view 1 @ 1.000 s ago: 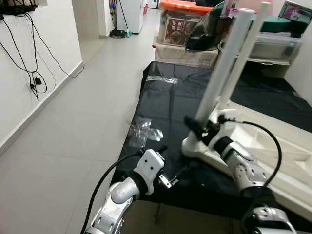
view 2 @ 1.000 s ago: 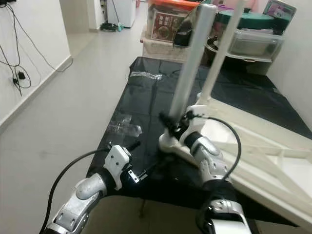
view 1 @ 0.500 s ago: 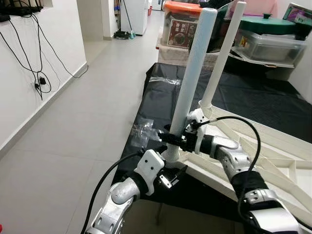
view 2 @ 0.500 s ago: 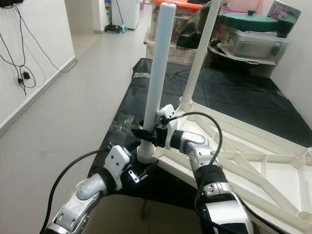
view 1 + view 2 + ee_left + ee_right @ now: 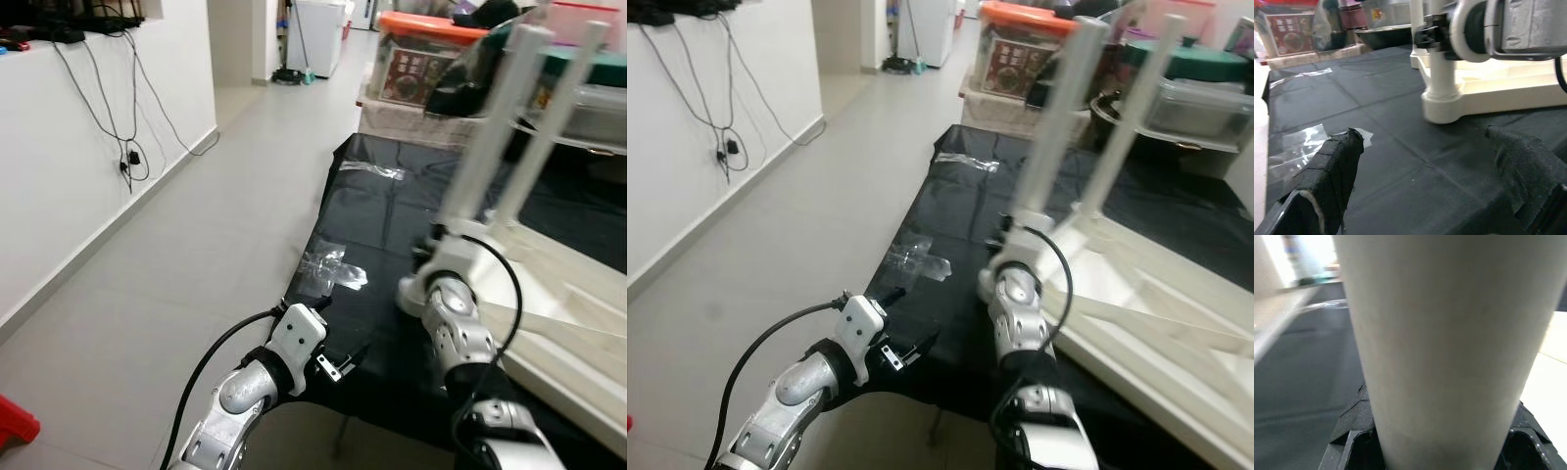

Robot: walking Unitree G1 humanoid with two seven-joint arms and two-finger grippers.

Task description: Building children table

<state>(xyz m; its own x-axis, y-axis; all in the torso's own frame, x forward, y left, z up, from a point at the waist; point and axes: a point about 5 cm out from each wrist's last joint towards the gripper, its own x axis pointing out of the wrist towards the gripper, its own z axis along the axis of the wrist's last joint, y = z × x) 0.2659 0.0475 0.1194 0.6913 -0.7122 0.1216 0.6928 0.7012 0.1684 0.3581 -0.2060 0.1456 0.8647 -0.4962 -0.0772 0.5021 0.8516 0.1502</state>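
Note:
A white children's table (image 5: 578, 313) lies upside down on a black mat (image 5: 377, 211), with two white legs standing up from it. My right gripper (image 5: 431, 258) is shut on the nearer leg (image 5: 487, 147) just above its socket. In the right wrist view that leg (image 5: 1449, 333) stands between the black fingers (image 5: 1354, 423). My left gripper (image 5: 341, 325) hangs open over the mat's near edge, a short way left of the leg's base (image 5: 1442, 100). Nothing lies between its fingers (image 5: 1327, 186).
Crumpled clear plastic (image 5: 328, 269) lies on the mat's left side, and another piece (image 5: 370, 168) farther back. Storage boxes (image 5: 421, 59) and a shelf of bins stand behind the mat. Grey tiled floor (image 5: 196, 245) runs along a white wall (image 5: 59, 166) with hanging cables.
The whole picture has shifted, so the camera has moved and the table now sits farther right. My right gripper still holds the leg near its base. The left arm looks unchanged.

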